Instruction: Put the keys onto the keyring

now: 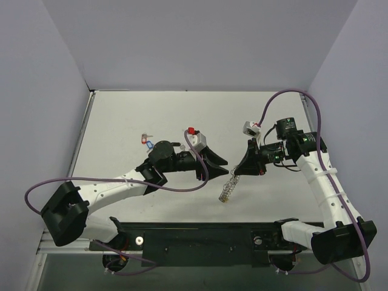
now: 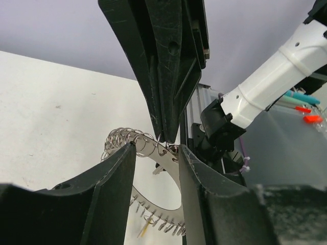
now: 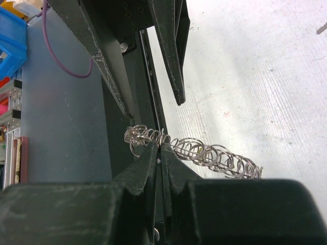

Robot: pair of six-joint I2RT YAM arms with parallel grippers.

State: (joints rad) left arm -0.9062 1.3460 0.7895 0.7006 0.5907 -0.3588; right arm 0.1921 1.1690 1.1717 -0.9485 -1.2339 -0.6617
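Observation:
The keyring (image 1: 228, 187), a silver loop fringed with small rings, hangs from my right gripper (image 1: 239, 172), which is shut on its top edge. In the right wrist view the right gripper (image 3: 161, 146) pinches the ring (image 3: 214, 153). My left gripper (image 1: 222, 162) is open and empty, just left of the right one. In the left wrist view the left gripper (image 2: 156, 151) straddles the keyring (image 2: 171, 162). A yellow-tagged key (image 2: 144, 228) hangs on the ring's lower part. A blue-tagged key (image 1: 147, 143) and a red-tagged key (image 1: 191, 130) lie on the table behind the left arm.
A black rail (image 1: 200, 233) runs along the table's near edge. Grey walls close the left, right and far sides. Blue bins (image 3: 13, 35) stand beyond the table edge in the right wrist view. A purple cable (image 1: 200, 176) loops under the left wrist.

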